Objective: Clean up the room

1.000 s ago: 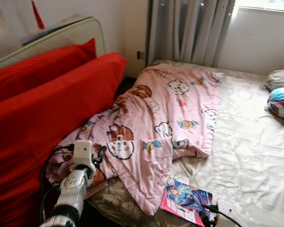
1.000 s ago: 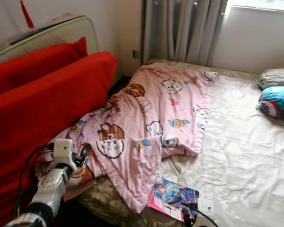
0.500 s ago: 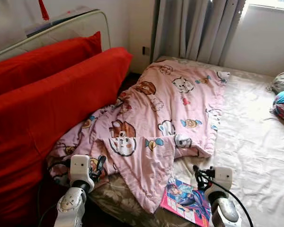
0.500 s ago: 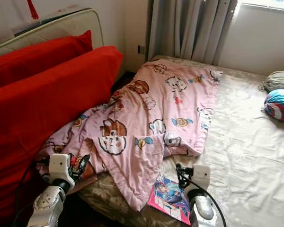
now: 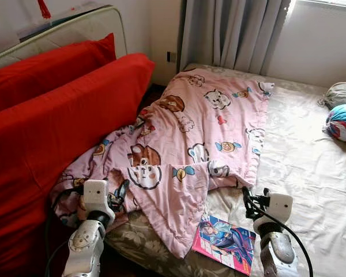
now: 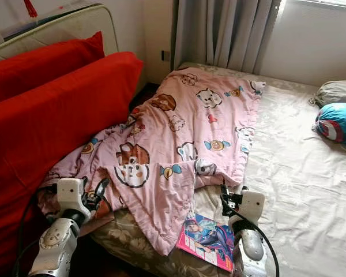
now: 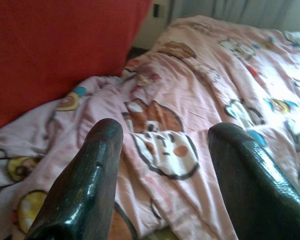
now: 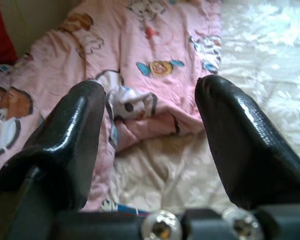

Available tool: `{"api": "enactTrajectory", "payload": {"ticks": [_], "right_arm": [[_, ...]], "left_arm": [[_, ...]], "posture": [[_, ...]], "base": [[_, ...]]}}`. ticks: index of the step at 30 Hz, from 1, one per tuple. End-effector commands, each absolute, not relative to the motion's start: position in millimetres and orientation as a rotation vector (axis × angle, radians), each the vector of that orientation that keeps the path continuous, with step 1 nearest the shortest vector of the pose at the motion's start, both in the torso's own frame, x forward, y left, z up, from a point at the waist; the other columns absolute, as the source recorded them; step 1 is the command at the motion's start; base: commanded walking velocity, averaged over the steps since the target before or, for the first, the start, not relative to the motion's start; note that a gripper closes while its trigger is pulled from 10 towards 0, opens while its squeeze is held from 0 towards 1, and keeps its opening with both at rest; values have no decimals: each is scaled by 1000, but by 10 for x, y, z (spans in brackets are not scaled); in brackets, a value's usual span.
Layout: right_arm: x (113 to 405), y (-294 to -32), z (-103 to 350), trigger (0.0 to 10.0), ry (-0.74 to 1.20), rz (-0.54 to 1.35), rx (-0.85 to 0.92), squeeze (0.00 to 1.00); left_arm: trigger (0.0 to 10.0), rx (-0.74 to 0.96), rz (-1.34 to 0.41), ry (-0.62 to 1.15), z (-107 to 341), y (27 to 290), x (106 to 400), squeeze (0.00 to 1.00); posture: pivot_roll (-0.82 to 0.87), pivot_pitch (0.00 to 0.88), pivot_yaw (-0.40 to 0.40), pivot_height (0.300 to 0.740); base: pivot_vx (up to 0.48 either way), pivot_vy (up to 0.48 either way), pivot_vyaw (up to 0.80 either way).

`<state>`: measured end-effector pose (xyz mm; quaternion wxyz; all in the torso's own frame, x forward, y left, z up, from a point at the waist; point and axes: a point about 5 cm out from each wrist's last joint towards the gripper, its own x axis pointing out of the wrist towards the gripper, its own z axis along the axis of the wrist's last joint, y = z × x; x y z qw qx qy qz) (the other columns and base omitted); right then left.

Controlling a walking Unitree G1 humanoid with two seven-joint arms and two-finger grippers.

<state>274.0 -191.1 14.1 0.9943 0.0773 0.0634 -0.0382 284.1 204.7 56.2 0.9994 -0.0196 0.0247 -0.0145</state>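
Left gripper [image 5: 121,194]: fingers spread, holding nothing, raised over the crumpled near corner of the pink cartoon blanket [image 5: 190,138] where it bunches against the red sofa cushion [image 5: 57,133]
Right gripper [image 5: 249,202]: fingers also apart and empty, poised over bare bedsheet [image 5: 311,173] just past the blanket's folded lower edge, with the comic book [image 5: 226,243] lying below it near the foot of the bed
Blanket: spread crookedly along the left part of the bed, top end near the grey curtain [image 5: 230,32], one flap folded over near the middle, lowest corner hanging off the mattress edge
Beyond: a blue and red round cushion [image 5: 342,123] and a grey pillow [image 5: 340,93] at the far right, well apart from both arms; a second red cushion [image 5: 46,66] leans behind the first
Likely step: squaring up to take the blanket by two points for straightening or folding
Risk, left side: the bunched corner is layered, so a pinch may catch only the top fold and drag the rest into a tighter heap against the sofa
Risk, right side: closing here could nip the sheet as well as the blanket edge
Risk, book: tugging the hanging corner could sweep the comic book off the bed
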Motion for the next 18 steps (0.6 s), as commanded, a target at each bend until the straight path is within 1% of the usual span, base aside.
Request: {"api": "enactTrajectory", "payload": {"ticks": [1, 2, 7, 11, 14, 18], "right_arm": [[2800, -1915, 221, 10000, 95, -73, 148, 0], [2869, -1951, 323, 10000, 57, -80, 144, 0], [2922, -1969, 383, 10000, 40, -78, 145, 0], [2986, -1928, 444, 10000, 29, -48, 135, 0], [3021, -1925, 503, 10000, 8, -44, 133, 0], [3045, -1955, 573, 10000, -16, -46, 127, 0]], "left_arm": [[10000, -41, -30, 54, 577, 2067, 2855, 0], [10000, -40, -47, 50, 621, 2045, 2908, 0], [10000, -19, -64, 57, 633, 2037, 2955, 0], [10000, -11, -38, 26, 712, 2147, 2999, 0], [10000, -12, -27, 22, 716, 2161, 3006, 0], [10000, -31, -43, 8, 717, 2085, 3012, 0]], "posture": [[69, 44, -39, 740], [66, 38, -36, 740], [77, 26, -41, 740], [73, 14, -48, 740], [70, 12, -49, 740], [56, 41, -64, 740]], "base": [[0, 0, 0], [0, 0, 0], [0, 0, 0], [0, 0, 0], [0, 0, 0], [0, 0, 0]]}}
